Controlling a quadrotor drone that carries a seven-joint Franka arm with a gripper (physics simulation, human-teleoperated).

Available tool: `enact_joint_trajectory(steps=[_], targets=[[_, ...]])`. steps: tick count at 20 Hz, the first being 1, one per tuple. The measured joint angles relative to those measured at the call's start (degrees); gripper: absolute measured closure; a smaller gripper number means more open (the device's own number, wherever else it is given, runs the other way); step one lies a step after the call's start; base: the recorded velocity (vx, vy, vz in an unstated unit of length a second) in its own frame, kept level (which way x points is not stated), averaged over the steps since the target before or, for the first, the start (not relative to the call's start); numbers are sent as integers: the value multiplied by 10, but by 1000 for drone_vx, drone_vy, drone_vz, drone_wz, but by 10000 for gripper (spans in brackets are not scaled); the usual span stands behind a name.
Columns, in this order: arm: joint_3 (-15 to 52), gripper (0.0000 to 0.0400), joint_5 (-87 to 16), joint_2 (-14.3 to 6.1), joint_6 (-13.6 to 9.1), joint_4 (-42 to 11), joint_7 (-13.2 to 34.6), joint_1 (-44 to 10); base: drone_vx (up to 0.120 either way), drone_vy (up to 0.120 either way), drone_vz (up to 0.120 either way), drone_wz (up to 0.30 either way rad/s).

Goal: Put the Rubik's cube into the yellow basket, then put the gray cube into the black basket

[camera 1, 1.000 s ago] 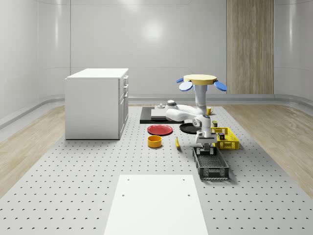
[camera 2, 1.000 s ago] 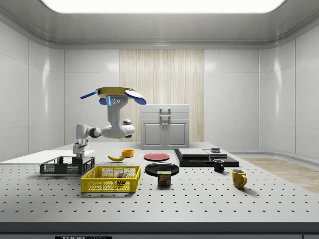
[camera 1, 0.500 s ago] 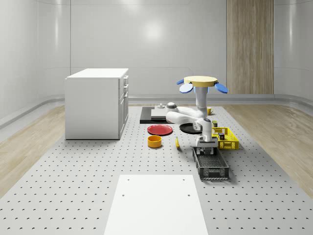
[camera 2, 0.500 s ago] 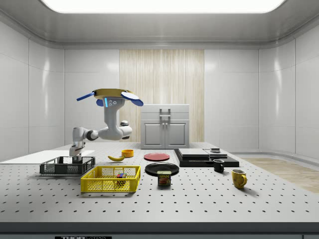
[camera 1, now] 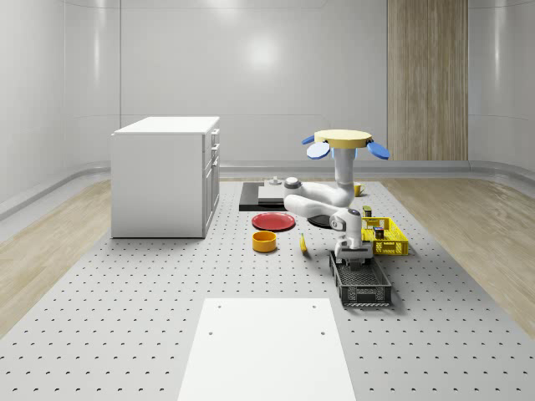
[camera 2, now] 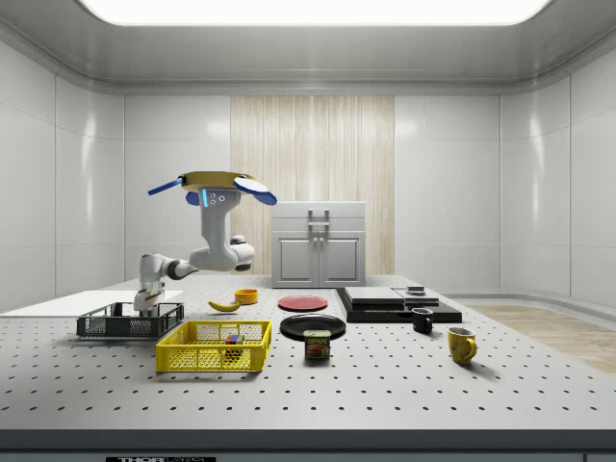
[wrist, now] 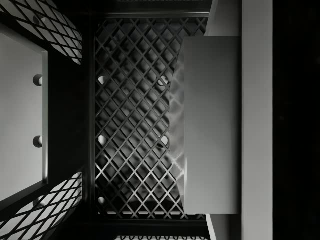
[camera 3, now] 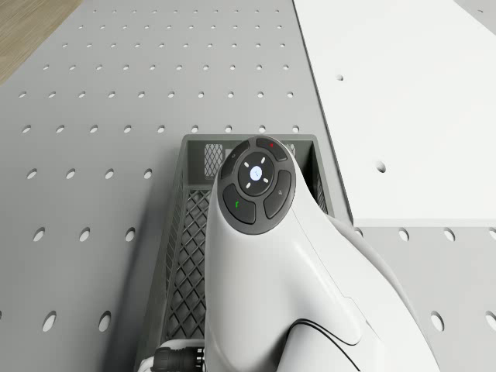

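The drone (camera 1: 343, 138) hovers behind the baskets, its arm reaching forward and down. My gripper (camera 1: 354, 257) (camera 2: 144, 310) is lowered into the far end of the black basket (camera 1: 366, 292) (camera 2: 106, 320) (camera 3: 186, 178). In the wrist view the gray cube (wrist: 210, 125) sits just above the basket's mesh floor (wrist: 130, 125), with a finger (wrist: 225, 17) pressed against each end, so the gripper is shut on it. The yellow basket (camera 1: 391, 242) (camera 2: 212, 346) stands beside it with the Rubik's cube (camera 2: 232, 339) inside.
A banana (camera 1: 303, 243), an orange bowl (camera 1: 264, 241) and a red plate (camera 1: 273, 221) lie toward the whole-scene view's left of the baskets. Further left stands a white cabinet (camera 1: 165, 175). A white sheet (camera 1: 267, 347) lies in front. A can (camera 2: 317, 345) and two mugs (camera 2: 461, 344) sit toward the side view's right.
The arm has lowered the gripper with the gray cube down into the black basket. The drone drifted slightly toward the side view's left, then held.
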Motion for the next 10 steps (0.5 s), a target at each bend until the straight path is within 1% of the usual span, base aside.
enact_joint_trajectory(steps=[2,4,7,10], targets=[[-10,99,-10,1,2,2,0,-2,0,0,0,0],[-14,60,-14,2,2,3,0,-2,0,0,0,0],[-2,28,-3,4,-4,0,-1,1,0,0,0,0],[18,13,16,6,-12,-3,-2,4,0,0,0,0]])
